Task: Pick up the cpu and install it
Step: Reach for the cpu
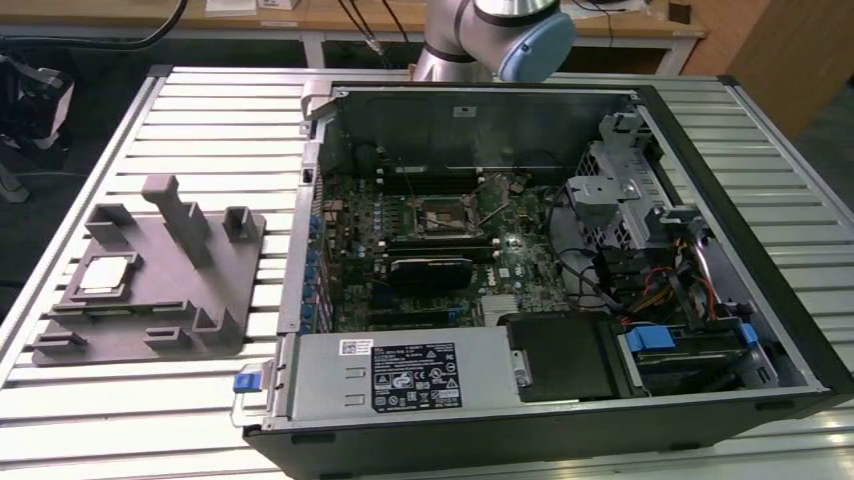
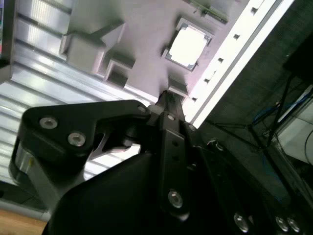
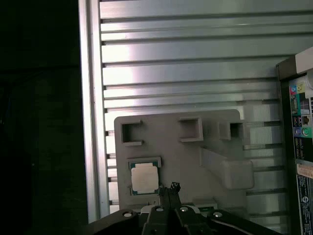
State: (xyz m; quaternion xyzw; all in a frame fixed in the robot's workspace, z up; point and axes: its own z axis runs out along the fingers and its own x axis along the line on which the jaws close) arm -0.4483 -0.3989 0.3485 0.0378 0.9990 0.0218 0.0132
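1. In the exterior view, fairly bright and even overhead light falls on the slatted table (image 1: 200, 110). Its metal ribs shine pale, most strongly toward the exterior view's left.
2. The inside of the open computer case (image 1: 747, 200) is dim, and its walls shade the motherboard (image 1: 441, 240).
3. The posts of the grey tray (image 1: 160, 290) cast short, soft shadows.
4. In the second wrist view, glare washes the cpu (image 2: 187, 45) to plain white. The gripper (image 2: 167, 95) is a near-black silhouette.
5. In the first wrist view, a broad glare band crosses the table slats, and everything beyond the table's edge is black.
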